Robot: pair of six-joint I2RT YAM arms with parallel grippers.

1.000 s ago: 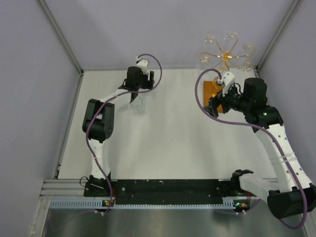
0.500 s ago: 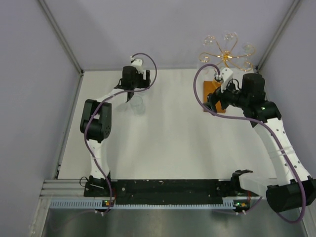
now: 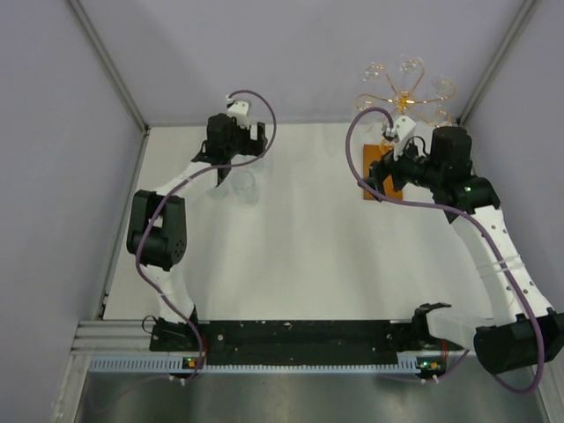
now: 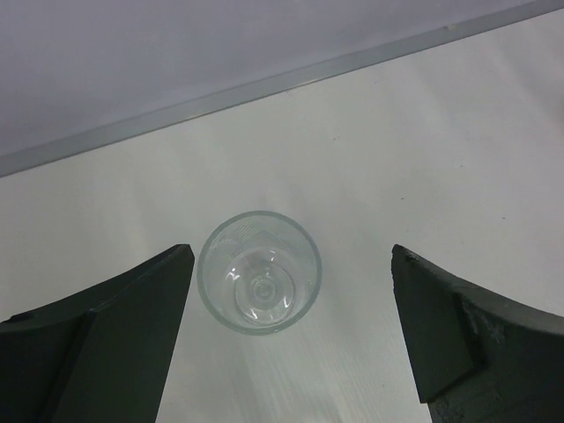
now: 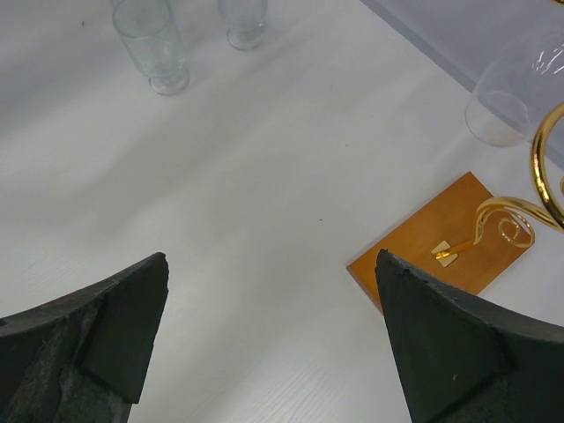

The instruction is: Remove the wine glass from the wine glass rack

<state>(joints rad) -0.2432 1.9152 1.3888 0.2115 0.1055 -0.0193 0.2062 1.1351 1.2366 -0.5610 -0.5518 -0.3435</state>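
White surface (image 3: 300, 256), grey walls: the left gripper (image 4: 289, 264) has lifted and drawn back toward the far wall since a second ago. Its jaws are spread wide above a glass (image 4: 258, 271) left upright and empty at far left, one of three standing there. That glass looks delivered. The right gripper (image 5: 273, 264), likewise spread and holding nothing, has edged nearer the rack (image 3: 405, 99) at far right, over its wooden base (image 5: 441, 238). A hanging glass (image 5: 507, 97), also empty, remains on a gold scroll, probably the next to come off
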